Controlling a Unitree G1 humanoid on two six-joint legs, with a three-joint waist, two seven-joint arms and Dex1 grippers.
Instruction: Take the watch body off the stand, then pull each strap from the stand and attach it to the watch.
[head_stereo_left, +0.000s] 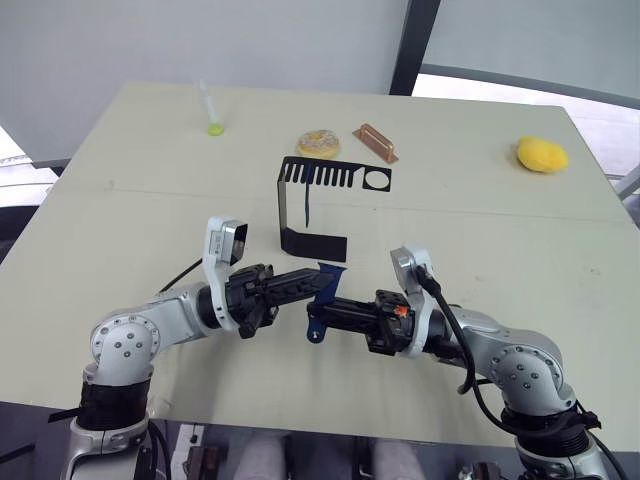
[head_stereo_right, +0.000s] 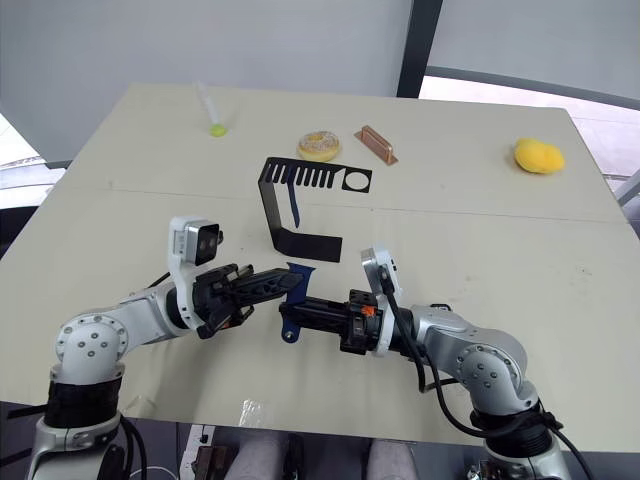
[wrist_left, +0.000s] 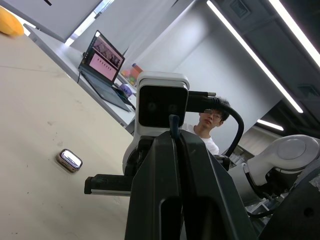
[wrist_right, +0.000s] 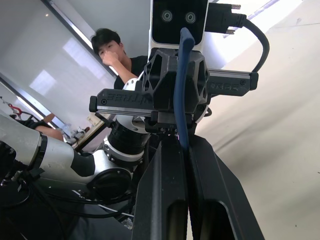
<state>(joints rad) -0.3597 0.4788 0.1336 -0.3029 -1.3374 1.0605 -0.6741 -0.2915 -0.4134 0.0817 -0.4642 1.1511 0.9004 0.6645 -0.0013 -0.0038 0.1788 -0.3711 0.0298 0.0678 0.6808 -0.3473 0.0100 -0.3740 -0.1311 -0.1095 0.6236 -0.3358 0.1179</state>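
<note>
The black stand (head_stereo_left: 300, 200) stands mid-table, and one dark blue strap (head_stereo_left: 306, 208) hangs from its slotted top plate. In front of it my two grippers meet tip to tip. My left gripper (head_stereo_left: 318, 284) and right gripper (head_stereo_left: 322, 316) are both shut on another blue strap (head_stereo_left: 328, 277), held above the table. In the right wrist view this strap (wrist_right: 182, 75) rises from between the closed fingers (wrist_right: 162, 180). The watch body (wrist_left: 69, 160) lies on the table in the left wrist view, apart from both grippers.
At the back of the table are a doughnut (head_stereo_left: 318, 143), a copper-coloured block (head_stereo_left: 375, 143), a yellow lump (head_stereo_left: 541, 154) at far right and a small syringe with a green tip (head_stereo_left: 211, 115) at left. A person (wrist_right: 112, 52) sits to the right of the table, beside a laptop (wrist_left: 102, 55).
</note>
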